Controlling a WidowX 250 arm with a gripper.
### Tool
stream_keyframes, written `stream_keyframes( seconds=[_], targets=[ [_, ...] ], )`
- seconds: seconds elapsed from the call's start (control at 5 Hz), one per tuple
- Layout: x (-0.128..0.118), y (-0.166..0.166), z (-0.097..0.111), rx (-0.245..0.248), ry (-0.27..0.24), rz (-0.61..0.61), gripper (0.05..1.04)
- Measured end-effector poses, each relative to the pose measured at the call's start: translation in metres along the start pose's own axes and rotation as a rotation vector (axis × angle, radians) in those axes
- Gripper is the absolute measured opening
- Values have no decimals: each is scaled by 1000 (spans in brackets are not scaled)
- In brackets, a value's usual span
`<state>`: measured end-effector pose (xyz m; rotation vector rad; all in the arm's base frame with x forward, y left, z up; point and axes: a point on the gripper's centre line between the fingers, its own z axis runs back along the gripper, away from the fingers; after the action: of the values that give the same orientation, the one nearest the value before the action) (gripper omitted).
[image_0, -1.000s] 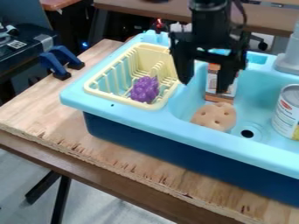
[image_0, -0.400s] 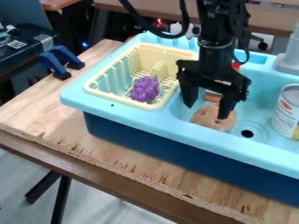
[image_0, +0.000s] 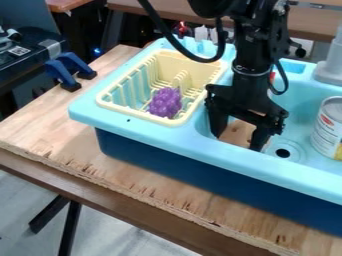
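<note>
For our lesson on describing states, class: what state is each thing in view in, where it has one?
Gripper: open, lowered over toy cookie
Toy cookie: in sink, partly hidden
Can: upright
Toy grapes: lying in dish rack
Dish rack: upright
Drain: uncovered

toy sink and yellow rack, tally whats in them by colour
purple: 1, the grape bunch in the rack
tan: 1, the lump between the fingers of the gripper
mostly white: 1, the can
red: 1, a part-hidden thing behind the arm
total: 4
</note>
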<state>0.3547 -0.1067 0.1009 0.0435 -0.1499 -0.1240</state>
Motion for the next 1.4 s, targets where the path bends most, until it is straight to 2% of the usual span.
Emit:
stream_keyframes(
  seconds=[0.2, 0.4, 0.6, 0.8, 1.0, 1.4],
  targets=[
    [-5, 3, -10, 25, 15, 3, 965],
    [-7, 4, -12, 16, 14, 17, 847],
    [-10, 3, -7, -11, 8, 40, 819],
    [-8, 2, 2, -101, 20, 47, 805],
    [2, 7, 26, -125, -47, 49, 805],
    [11, -15, 53, -113, -101, -2, 805]
  ],
)
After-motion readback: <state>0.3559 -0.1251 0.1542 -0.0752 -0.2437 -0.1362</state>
